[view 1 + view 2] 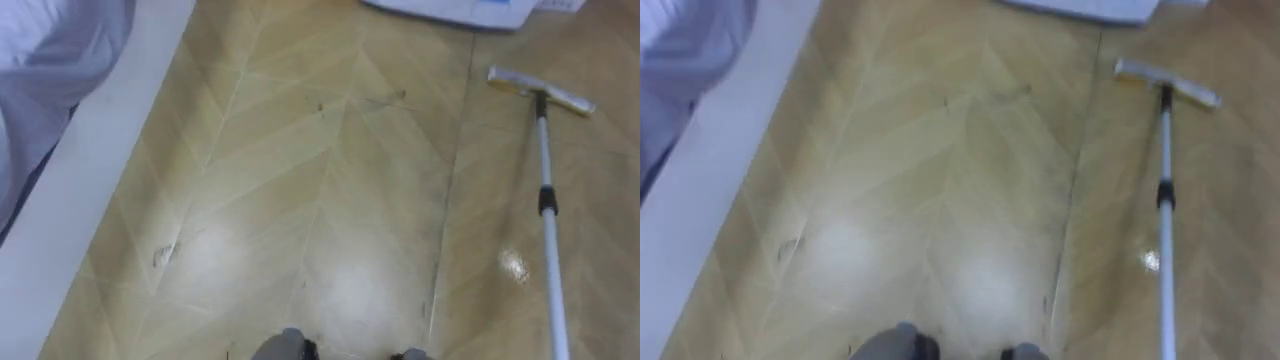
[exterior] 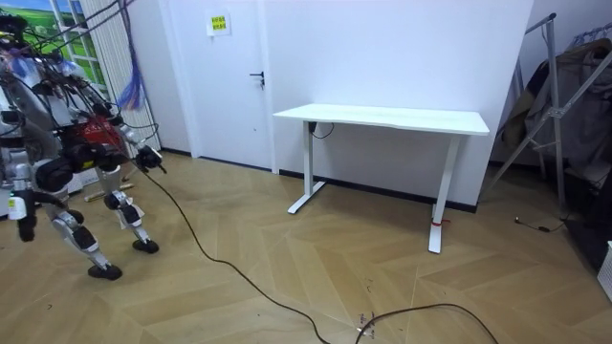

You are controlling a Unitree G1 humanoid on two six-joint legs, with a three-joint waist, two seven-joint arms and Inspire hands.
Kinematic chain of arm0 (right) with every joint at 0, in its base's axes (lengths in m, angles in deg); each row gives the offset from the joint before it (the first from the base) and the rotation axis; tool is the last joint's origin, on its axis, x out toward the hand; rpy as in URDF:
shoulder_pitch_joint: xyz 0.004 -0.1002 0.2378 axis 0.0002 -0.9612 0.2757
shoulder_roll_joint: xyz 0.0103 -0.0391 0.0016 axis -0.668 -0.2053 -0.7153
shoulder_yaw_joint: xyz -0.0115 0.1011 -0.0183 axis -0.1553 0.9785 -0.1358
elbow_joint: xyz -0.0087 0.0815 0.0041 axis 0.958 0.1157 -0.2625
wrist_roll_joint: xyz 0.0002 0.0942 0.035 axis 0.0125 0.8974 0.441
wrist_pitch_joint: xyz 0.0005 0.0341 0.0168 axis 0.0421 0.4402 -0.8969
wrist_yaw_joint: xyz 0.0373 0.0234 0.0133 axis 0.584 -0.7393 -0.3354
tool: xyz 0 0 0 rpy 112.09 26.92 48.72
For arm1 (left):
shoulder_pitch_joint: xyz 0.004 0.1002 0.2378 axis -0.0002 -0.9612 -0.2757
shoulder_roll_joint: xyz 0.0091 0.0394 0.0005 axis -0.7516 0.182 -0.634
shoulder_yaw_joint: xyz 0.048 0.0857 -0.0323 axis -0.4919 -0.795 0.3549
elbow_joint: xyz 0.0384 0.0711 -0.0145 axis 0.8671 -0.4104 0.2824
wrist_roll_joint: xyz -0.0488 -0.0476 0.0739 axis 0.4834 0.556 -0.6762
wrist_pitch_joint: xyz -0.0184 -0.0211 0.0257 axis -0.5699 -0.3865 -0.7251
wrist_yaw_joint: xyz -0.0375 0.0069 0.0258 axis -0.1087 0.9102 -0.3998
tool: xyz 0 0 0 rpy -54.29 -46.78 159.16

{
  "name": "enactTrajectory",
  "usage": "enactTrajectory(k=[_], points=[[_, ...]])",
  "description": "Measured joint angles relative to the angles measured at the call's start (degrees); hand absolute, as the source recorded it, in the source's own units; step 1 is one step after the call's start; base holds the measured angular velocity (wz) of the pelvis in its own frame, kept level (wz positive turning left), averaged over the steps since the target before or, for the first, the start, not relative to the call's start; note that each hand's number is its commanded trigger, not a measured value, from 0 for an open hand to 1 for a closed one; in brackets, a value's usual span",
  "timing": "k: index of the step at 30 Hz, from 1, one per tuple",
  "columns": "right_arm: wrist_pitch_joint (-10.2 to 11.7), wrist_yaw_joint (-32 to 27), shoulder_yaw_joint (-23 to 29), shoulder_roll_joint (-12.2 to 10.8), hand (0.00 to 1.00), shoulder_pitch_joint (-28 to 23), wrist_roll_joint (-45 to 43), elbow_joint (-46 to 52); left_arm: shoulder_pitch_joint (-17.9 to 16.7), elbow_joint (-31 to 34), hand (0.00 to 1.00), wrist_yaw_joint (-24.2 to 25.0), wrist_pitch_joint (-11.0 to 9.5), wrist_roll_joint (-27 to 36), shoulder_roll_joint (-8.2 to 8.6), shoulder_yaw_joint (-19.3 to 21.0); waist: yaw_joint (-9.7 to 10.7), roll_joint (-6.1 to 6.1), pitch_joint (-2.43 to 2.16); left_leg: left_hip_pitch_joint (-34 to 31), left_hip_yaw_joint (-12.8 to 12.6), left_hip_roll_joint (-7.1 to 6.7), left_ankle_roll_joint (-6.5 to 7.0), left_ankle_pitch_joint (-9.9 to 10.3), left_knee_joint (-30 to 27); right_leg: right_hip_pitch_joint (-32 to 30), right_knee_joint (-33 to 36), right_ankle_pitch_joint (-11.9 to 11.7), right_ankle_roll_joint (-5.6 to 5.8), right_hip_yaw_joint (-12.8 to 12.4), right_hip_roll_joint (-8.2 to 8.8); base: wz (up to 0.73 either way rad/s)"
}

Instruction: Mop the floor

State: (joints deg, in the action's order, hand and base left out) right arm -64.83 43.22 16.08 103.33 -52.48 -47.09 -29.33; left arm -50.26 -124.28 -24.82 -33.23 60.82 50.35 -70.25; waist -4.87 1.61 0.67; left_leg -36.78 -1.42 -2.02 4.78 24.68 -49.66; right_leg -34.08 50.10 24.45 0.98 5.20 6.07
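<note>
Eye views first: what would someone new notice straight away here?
The mop stretches over the wooden floor on the right, flat head at the far end, pole running out of the bottom edge. In the room view a white desk stands by the wall, the robot at that view's left near a door.

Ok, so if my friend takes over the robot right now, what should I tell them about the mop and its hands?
Hands: in the room view one hand is out in front and the other hand hangs low. Open or shut cannot be told.
Mop: ahead on the robot's right, its head flat on the wooden floor. The pole runs back toward the robot and out of the lower edge, so whether it is held cannot be told.
Done: nothing shows how much is mopped.
Left: probably check the hold on the pole, then mop.
</note>
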Motion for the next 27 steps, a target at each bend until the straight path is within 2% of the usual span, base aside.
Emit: enactTrajectory(k=[1,3,6,7,9,11,14,16,17,19,22,24,27], points=[[-0.7,-0.2,-0.1,-0.8,1.0,-1.1,-0.5,0.2,0.7,-0.3,0.0,-0.4,0.0,0.5,0.01,0.0,1.0,0.46,-0.18,1.3,-0.2,-0.09,0.15,0.2,0.5,0.9,0.0,-0.3,0.51,-0.5,-0.03,-0.09],[-2.4,-0.4,0.1,-2.0,1.0,-0.9,-1.6,0.3,1.7,-0.8,0.0,-0.6,-1.0,2.2,-0.01,0.1,1.4,0.45,-0.19,3.3,-1.7,0.24,0.17,0.3,1.5,1.8,-0.3,-0.8,0.7,-1.3,-0.12,-0.43],[-5.5,-0.7,1.1,-2.2,1.0,4.7,-4.9,0.2,2.5,-2.1,0.0,-0.4,-1.3,5.0,0.07,0.0,1.3,0.67,0.17,6.5,-2.9,0.37,0.31,0.2,3.6,4.3,-3.7,-1.1,0.93,-2.1,-0.75,-0.7],[-7.5,-1.2,1.6,-1.8,1.0,8.5,-6.9,0.2,2.8,-3.1,0.0,-0.1,-1.4,5.1,0.08,0.1,0.8,1.03,0.43,7.6,-2.8,0.38,0.4,-0.5,4.9,5.1,-5.4,-2.5,0.51,-2.2,-1.26,-0.57],[-8.1,-1.5,1.8,-1.4,1.0,13.8,-7.8,0.3,3.6,-4.7,0.0,0.1,-0.8,5.8,-0.41,0.1,0.1,1.26,0.45,9.4,-2.8,0.41,0.33,-2.2,8.0,6.4,-8.6,-4.5,0.22,-1.9,-1.55,-0.36],[-7.6,-1.2,1.9,-1.6,1.0,19.4,-6.8,0.4,4.5,-5.6,0.0,0.2,-0.6,5.9,-1.72,0.1,-0.6,0.31,1.11,12.5,-2.4,0.35,-0.24,-5.1,13.0,9.3,-13.0,-6.5,-0.28,-1.1,-1.66,0.07],[-6.2,0.5,2.4,-1.6,1.0,21.3,-5.4,0.8,4.4,-6.7,0.0,0.3,-0.6,5.9,-2.5,0.1,-1.9,-0.26,1.07,15.8,-0.7,0.54,-1.1,-6.9,16.9,13.4,-17.9,-8.0,-0.82,0.5,-2.34,0.3],[-5.4,3.0,2.5,-1.6,1.0,20.8,-3.8,1.1,2.6,-6.7,0.0,0.4,-0.4,5.5,-2.76,0.6,-2.0,-1.04,0.71,19.8,0.9,0.91,-1.77,-7.9,20.3,18.7,-22.7,-8.9,-1.41,3.0,-2.79,0.38],[-5.3,3.6,2.7,-1.6,1.0,20.3,-3.8,1.2,1.8,-6.8,0.0,0.4,-0.3,5.4,-2.73,0.8,-2.0,-1.14,0.65,20.9,1.2,1.1,-1.92,-8.0,21.0,20.2,-24.1,-9.2,-1.56,3.5,-3.08,0.33],[-4.8,5.3,2.6,-1.6,1.0,16.3,-4.0,1.9,-0.3,-6.6,0.0,0.5,0.9,4.6,-2.72,1.1,-1.6,-1.92,0.23,24.5,2.5,1.09,-2.39,-8.2,23.5,25.3,-28.3,-9.7,-1.8,4.7,-4.05,0.35],[-4.4,5.9,2.2,-1.7,1.0,10.6,-4.0,2.9,-2.1,-5.3,0.0,0.7,2.1,3.2,-2.64,1.2,-1.6,-3.51,-0.08,27.9,3.0,1.3,-2.81,-8.4,25.7,29.9,-32.4,-9.9,-2.05,6.2,-4.53,0.26],[-3.6,5.9,2.3,-1.7,1.0,7.3,-4.7,3.0,-2.6,-4.5,0.0,0.7,2.7,2.8,-2.11,1.2,-1.4,-3.8,-0.18,29.8,2.8,1.31,-2.84,-8.4,26.6,32.2,-33.6,-9.9,-2.06,6.6,-4.59,0.11],[-2.8,5.1,3.3,-2.6,1.0,4.2,-9.7,3.0,-3.2,-3.8,0.0,0.7,2.8,-1.2,-0.75,4.8,0.1,-3.84,-0.1,33.6,2.2,1.31,-2.91,-8.4,29.0,35.6,-35.2,-9.9,-2.05,6.9,-4.61,0.0]])
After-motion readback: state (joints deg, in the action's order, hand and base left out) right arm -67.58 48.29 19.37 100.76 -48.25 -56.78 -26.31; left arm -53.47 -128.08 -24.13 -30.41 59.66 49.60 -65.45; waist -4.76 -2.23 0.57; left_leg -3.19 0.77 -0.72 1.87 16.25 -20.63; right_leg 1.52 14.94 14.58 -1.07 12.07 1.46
